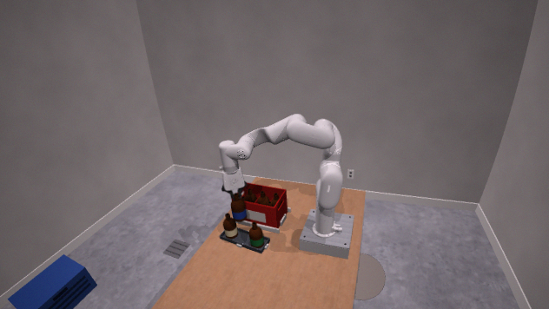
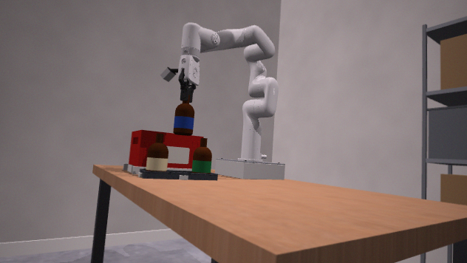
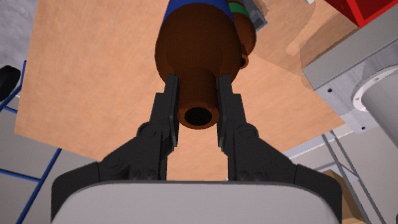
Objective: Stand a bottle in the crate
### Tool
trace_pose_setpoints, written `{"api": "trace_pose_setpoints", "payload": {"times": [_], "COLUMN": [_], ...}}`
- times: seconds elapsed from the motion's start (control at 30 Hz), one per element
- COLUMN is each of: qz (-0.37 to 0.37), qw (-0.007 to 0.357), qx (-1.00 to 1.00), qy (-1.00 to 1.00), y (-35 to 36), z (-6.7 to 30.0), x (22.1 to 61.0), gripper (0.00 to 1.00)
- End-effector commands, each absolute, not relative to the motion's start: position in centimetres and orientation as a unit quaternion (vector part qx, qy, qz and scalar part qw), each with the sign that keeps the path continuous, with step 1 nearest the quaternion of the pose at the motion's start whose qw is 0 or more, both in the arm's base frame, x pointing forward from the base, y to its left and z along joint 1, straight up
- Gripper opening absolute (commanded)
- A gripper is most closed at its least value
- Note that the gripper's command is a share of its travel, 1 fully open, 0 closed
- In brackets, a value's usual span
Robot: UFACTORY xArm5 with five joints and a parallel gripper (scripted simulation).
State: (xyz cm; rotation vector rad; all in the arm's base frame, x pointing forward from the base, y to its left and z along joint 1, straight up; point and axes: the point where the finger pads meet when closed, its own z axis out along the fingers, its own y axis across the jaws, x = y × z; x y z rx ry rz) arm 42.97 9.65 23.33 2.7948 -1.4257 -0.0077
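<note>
My gripper (image 1: 234, 193) (image 2: 187, 99) (image 3: 198, 90) is shut on the neck of a brown bottle with a blue label (image 1: 238, 208) (image 2: 183, 120) (image 3: 196, 47). It holds the bottle upright in the air, above the tray and about level with the top rim of the red crate (image 1: 268, 215) (image 2: 140, 145) (image 3: 361, 11). The crate holds several brown bottles (image 1: 262, 199). A cream-labelled bottle (image 1: 229, 226) (image 2: 157, 157) and a green-labelled bottle (image 1: 256, 234) (image 2: 202, 160) (image 3: 242, 20) stand upright on the dark tray (image 1: 241, 241) (image 2: 174, 175) in front of the crate.
The arm's grey base block (image 1: 327, 238) (image 2: 251, 170) (image 3: 345, 80) stands on the wooden table (image 1: 269, 278) (image 2: 295, 207) right of the crate. A blue box (image 1: 52, 284) lies on the floor at the left. A shelf rack (image 2: 443, 111) stands at the right.
</note>
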Motion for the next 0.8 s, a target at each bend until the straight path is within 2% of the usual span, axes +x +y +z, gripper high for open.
{"api": "trace_pose_setpoints", "payload": {"times": [0.0,0.77], "qz": [-0.001,-0.001], "qw": [0.001,0.001], "qx": [0.891,0.891], "qy": [-0.454,-0.454], "y": [9.67,9.67], "z": [23.51,24.15], "x": [43.07,43.06], "gripper": [0.0,0.0]}}
